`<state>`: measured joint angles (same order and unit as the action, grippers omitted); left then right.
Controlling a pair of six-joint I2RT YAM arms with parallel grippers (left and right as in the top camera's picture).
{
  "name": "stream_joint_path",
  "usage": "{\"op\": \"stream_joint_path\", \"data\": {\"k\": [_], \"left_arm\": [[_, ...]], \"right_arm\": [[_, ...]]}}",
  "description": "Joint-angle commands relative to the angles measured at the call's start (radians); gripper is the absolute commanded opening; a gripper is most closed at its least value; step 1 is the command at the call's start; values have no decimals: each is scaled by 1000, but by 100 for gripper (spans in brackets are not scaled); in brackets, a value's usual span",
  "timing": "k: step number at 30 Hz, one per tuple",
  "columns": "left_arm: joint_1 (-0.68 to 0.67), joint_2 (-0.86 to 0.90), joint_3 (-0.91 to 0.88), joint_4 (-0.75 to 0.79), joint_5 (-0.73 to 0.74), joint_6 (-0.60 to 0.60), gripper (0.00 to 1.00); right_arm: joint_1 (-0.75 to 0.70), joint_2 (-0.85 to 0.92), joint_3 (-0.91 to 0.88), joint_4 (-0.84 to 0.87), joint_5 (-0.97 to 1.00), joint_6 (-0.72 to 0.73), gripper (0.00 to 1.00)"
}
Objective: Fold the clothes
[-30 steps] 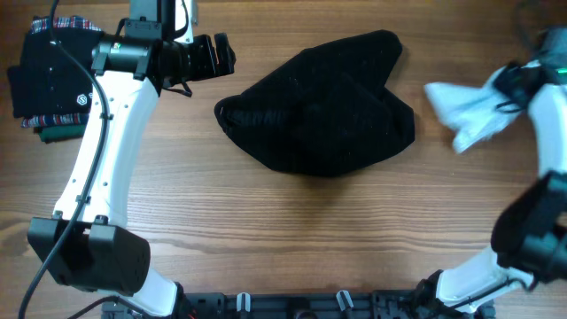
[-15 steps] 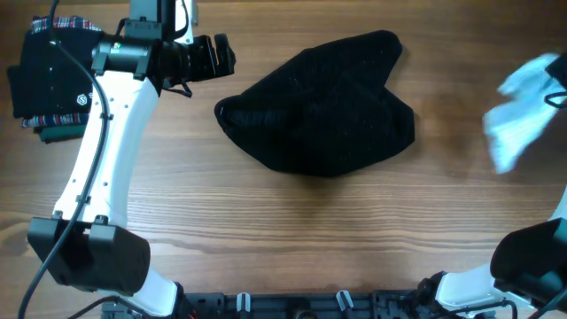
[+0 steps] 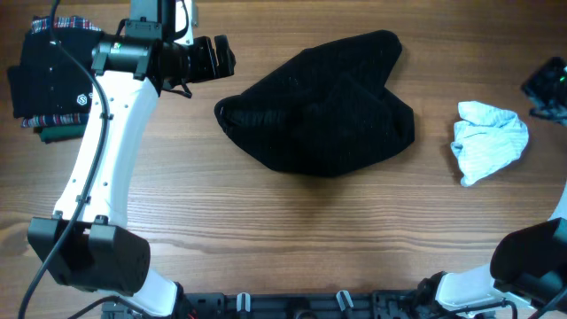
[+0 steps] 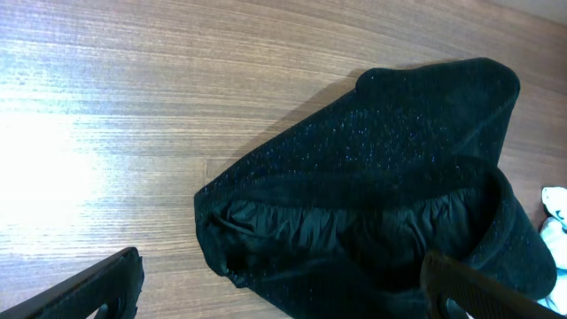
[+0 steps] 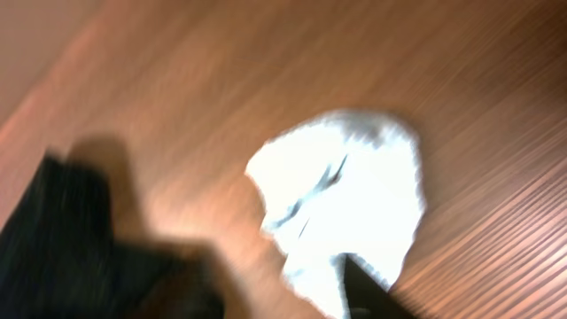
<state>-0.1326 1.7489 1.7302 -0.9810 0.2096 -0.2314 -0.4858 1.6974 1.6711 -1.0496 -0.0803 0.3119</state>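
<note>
The clothes (image 3: 319, 106), one fuzzy black garment, lie rumpled and only loosely doubled mid-way along the table (image 3: 310, 239), toward its far edge, so most of the folding looks undone. The left gripper (image 3: 226, 56) hovers wide open just off the garment's left side. The right gripper (image 3: 542, 89) is at the right edge by a loose light blue cloth (image 3: 487, 146), and its jaws are open, though I cannot tell how far or whether they are moving.

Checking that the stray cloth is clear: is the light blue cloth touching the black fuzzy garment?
Apart. The overhead view shows bare table between the light blue cloth and the black fuzzy garment.
</note>
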Motion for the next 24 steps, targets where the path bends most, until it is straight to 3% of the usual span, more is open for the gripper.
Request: {"op": "stream_joint_path", "data": {"k": [1, 11, 24], "left_arm": [[0, 6, 7, -5, 2, -9, 100], [0, 6, 7, -25, -2, -9, 100], [0, 6, 7, -33, -2, -9, 100]], "right_arm": [[42, 14, -126, -40, -180, -50, 4], [92, 14, -525, 209, -182, -47, 4], [46, 14, -587, 350, 127, 87, 4]]}}
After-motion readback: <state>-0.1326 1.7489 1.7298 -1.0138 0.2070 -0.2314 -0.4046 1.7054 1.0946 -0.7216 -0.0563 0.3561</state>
